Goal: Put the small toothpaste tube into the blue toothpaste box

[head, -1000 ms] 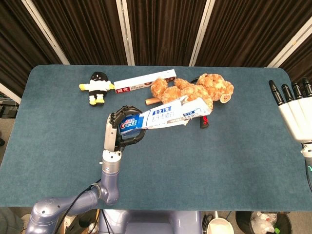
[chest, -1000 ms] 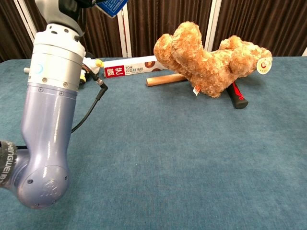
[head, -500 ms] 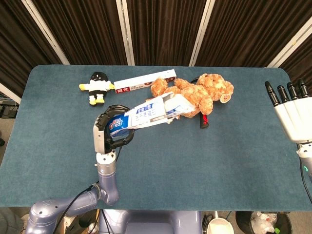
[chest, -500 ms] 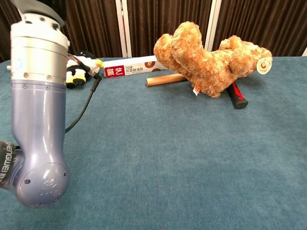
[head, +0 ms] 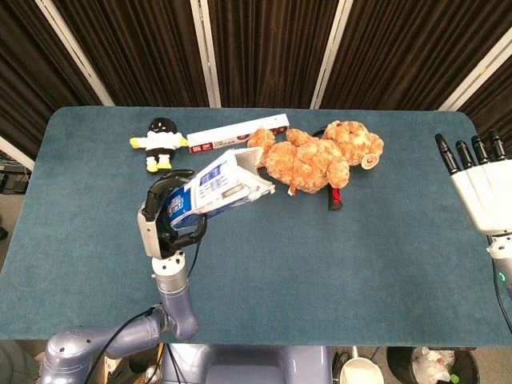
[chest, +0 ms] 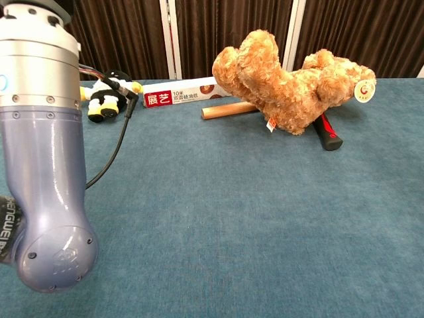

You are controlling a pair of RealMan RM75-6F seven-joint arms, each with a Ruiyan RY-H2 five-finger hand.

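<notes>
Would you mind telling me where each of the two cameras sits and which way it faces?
Head view: high above the near edge, looking down on the table; shows the left hand holding the blue toothpaste box and the right hand open.
Chest view: low, facing across the table; shows only the left arm.
Shared: teddy bear, white box, penguin toy.

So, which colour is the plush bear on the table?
The plush bear is golden brown; the chest view shows it best.

Fuzzy plush teddy bear (chest: 291, 83), matt teal cloth table (chest: 265, 225), glossy cardboard toothpaste box (head: 214, 186)
</notes>
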